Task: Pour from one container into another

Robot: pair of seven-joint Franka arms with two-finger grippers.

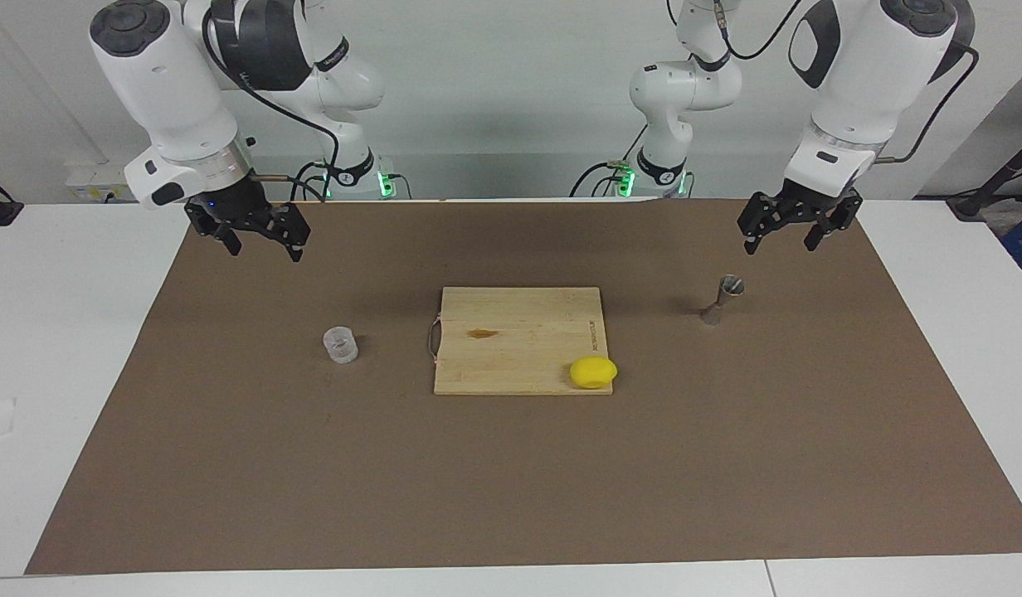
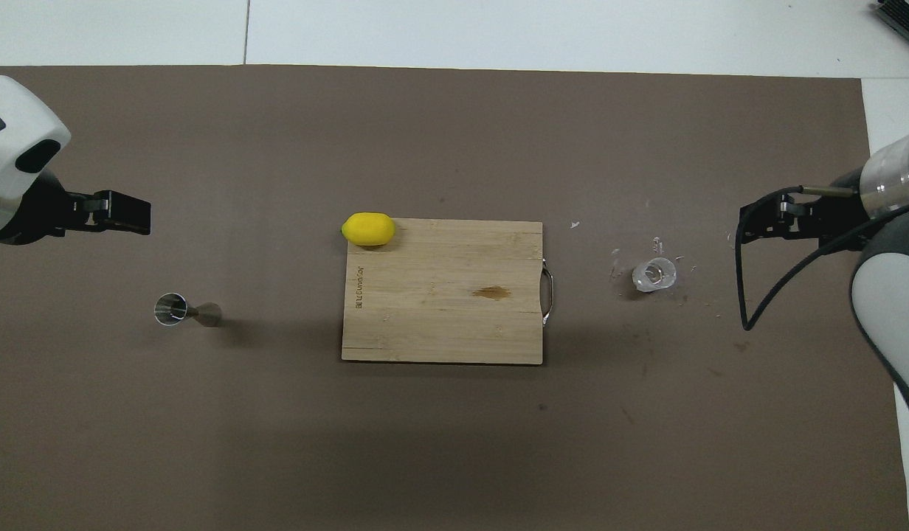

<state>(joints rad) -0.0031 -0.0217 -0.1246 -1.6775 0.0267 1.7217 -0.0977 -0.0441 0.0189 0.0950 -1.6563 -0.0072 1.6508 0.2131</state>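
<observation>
The small clear cup (image 1: 340, 345) (image 2: 654, 274) stands upright on the brown mat toward the right arm's end of the table. The metal hourglass jigger (image 1: 722, 300) (image 2: 180, 310) stands upright toward the left arm's end. My right gripper (image 1: 265, 251) (image 2: 757, 225) hangs open and empty in the air over the mat, off to the side of the cup and not touching it. My left gripper (image 1: 778, 245) (image 2: 122, 214) hangs open and empty over the mat beside the jigger, well above it.
A wooden cutting board (image 1: 511, 332) (image 2: 440, 324) with a metal handle lies between the cup and the jigger. A yellow lemon (image 1: 593, 372) (image 2: 368, 228) sits on the board's corner farthest from the robots, toward the left arm's end. Small white specks (image 2: 615, 254) dot the mat around the cup.
</observation>
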